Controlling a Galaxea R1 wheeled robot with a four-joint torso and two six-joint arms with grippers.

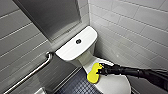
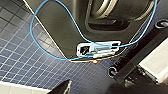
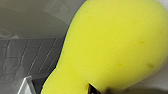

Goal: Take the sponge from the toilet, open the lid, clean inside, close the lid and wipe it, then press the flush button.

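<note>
Head view: the right pincer [image 1: 101, 70], reaching in from 3 o'clock, pinches the sponge [image 1: 93, 73] at the 9 o'clock rim of the closed lid [image 1: 112, 83], with the flush button [image 1: 78, 41] toward 11 o'clock on the tank [image 1: 72, 50]. The step is judged a lift or a wipe, best done with a firm grip and light, even pressure so the foam stays on the rim. Left wrist view: blue-tiled floor [image 2: 25, 57]; right wrist view: the sponge [image 3: 112, 45] close up, a dark fingertip [image 3: 93, 89] pressed into its edge.
</note>
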